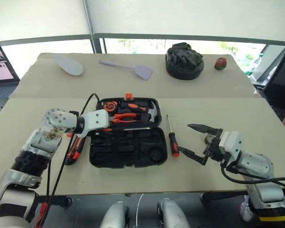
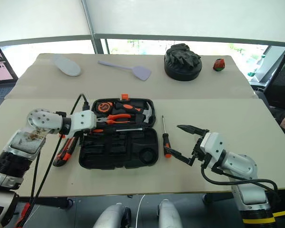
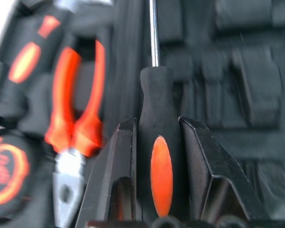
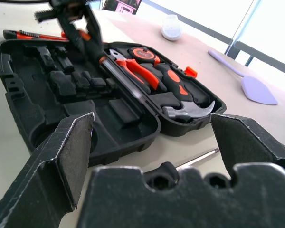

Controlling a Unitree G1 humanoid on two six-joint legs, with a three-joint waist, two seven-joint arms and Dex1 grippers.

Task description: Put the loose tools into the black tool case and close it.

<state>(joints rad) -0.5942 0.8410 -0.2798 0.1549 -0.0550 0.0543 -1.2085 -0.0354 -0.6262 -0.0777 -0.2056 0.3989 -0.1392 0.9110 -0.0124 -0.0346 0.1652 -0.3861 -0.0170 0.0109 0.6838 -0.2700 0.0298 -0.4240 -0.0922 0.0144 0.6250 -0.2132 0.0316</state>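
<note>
1. Two grippers: the right gripper (image 1: 195, 141) gapes wide, holding nothing, just beside a screwdriver (image 1: 173, 142) lying loose on the tabletop (image 1: 218, 102).
2. The left gripper (image 3: 156, 142) clamps another screwdriver's handle (image 3: 157, 137) over the open tool case (image 1: 126, 152), apparently to seat it.
3. A utility knife (image 1: 74, 149) lies beside the case.

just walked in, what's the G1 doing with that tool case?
It is packing loose tools into the open black plastic tool case. The left tool is shut on an orange-and-black-handled screwdriver, holding it over the case's middle, shaft pointing across the tray. The right tool is open beside another orange-and-black screwdriver lying on the beige table right of the case. An orange-and-black utility knife lies on the table at the case's left. The lid is not closed.
</note>
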